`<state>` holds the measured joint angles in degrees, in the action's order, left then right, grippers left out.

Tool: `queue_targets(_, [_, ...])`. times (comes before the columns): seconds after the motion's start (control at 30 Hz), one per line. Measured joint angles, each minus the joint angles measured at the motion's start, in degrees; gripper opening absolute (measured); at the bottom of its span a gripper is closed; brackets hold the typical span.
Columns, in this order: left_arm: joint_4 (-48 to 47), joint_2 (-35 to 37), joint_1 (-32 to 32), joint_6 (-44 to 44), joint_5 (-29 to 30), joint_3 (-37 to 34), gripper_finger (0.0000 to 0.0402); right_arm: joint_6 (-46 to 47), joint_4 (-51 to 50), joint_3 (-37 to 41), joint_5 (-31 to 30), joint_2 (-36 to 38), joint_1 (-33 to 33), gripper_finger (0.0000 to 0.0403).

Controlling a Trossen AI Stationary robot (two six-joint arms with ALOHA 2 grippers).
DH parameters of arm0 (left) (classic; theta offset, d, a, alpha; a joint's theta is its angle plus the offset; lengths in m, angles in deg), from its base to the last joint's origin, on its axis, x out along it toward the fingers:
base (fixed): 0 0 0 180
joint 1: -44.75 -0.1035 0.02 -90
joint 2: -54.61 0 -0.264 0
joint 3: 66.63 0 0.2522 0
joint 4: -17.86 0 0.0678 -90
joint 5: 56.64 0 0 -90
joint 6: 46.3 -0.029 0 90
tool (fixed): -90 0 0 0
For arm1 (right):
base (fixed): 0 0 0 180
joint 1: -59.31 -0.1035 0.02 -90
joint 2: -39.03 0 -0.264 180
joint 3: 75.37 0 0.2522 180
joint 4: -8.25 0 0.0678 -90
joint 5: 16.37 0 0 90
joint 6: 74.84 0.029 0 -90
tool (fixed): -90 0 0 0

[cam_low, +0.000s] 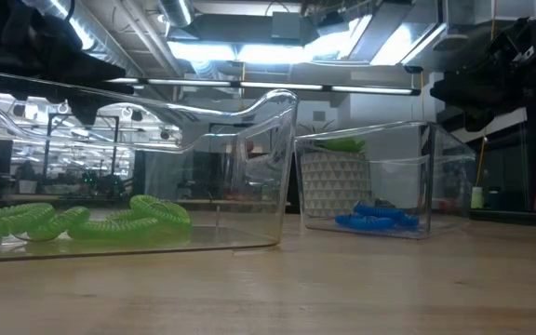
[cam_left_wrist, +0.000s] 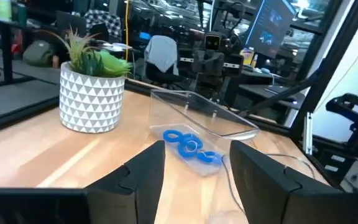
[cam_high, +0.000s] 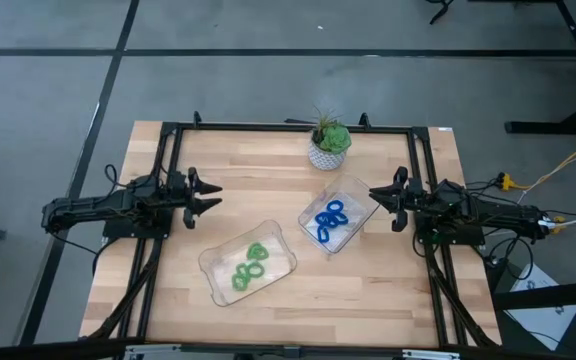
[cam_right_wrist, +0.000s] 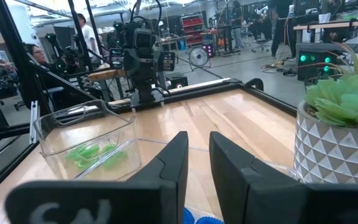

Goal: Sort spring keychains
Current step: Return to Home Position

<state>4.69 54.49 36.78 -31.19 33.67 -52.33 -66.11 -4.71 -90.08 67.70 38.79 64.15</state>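
Sit sorted near the plant: blue keychains in the tray just beside it, green keychains in the farther tray, left end effector spread and right end effector nearly closed, both empty, flanking it.

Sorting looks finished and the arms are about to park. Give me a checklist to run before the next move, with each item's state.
1. Green coiled plastic spring keychains all lie in the left clear plastic tray: ok.
2. Blue coiled plastic spring keychains all lie in the right clear plastic tray, near the white potted plant: ok.
3. No keychain shows on the bare wooden table: ok.
4. Left gripper open, empty, apart from both trays: ok.
5. Right gripper nearly closed, empty: ok.
6. Right gripper's clearance from the right tray's corner: cannot tell.
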Motion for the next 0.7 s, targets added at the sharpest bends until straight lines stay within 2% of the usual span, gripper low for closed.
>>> queue_targets(0.13, [-0.03, 0.00, 0.00, 2.52, 0.03, 0.00, 0.0177, 0.00, 0.00, 0.00, 0.00, -0.01, -0.02, 0.0067])
queue_targets(0.7, [-0.05, -0.02, 0.00, 2.64, 0.07, 0.00, 0.0178, 0.00, 0.00, 0.00, 0.00, -0.01, -0.01, 0.0067])
